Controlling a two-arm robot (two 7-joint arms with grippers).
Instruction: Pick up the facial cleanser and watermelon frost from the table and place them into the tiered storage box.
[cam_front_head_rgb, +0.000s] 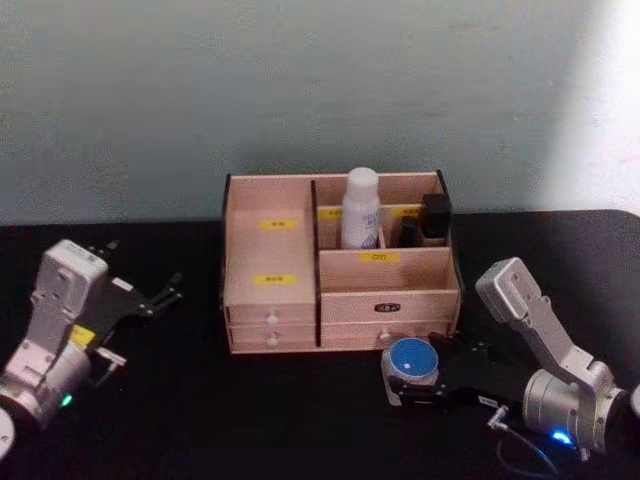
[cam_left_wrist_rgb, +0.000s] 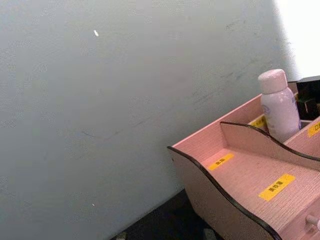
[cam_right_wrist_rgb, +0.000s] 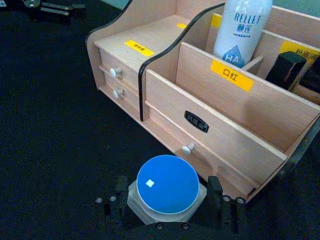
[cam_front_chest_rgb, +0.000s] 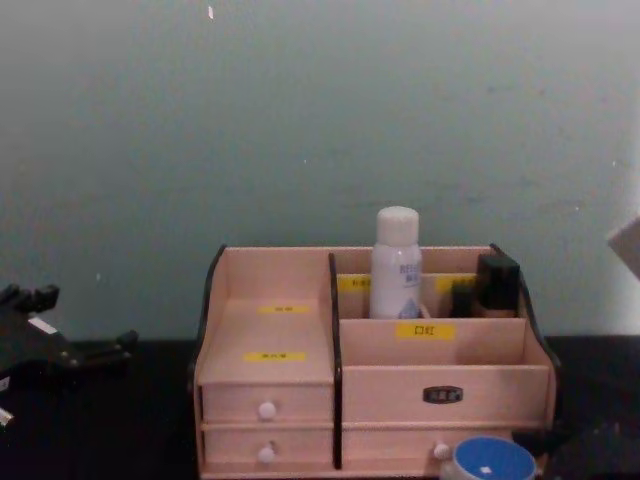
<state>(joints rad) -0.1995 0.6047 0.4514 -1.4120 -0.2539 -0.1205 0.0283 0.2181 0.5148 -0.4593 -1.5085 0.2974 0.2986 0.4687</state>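
Note:
The facial cleanser (cam_front_head_rgb: 360, 208) (cam_front_chest_rgb: 396, 262) (cam_right_wrist_rgb: 242, 30) (cam_left_wrist_rgb: 277, 107), a tall white bottle with pale blue print, stands upright in a back compartment of the tiered storage box (cam_front_head_rgb: 270, 250) (cam_front_chest_rgb: 270, 330) (cam_right_wrist_rgb: 240, 107) (cam_left_wrist_rgb: 240, 170). The watermelon frost (cam_front_head_rgb: 411, 360) (cam_right_wrist_rgb: 167, 184) (cam_front_chest_rgb: 490, 462), a squat clear jar with a blue lid, is just in front of the box's lower right drawer. My right gripper (cam_front_head_rgb: 415, 370) (cam_right_wrist_rgb: 167, 202) is open around the jar, one finger on each side. My left gripper (cam_front_head_rgb: 145, 265) (cam_front_chest_rgb: 85, 317) hangs open and empty, left of the box.
Dark small items (cam_front_head_rgb: 435, 215) (cam_right_wrist_rgb: 290, 67) (cam_front_chest_rgb: 495, 280) fill the box's back right compartment beside the bottle. The stepped left compartments and the front right one hold nothing. The black table (cam_front_head_rgb: 200, 420) stretches around the box, with a pale wall behind.

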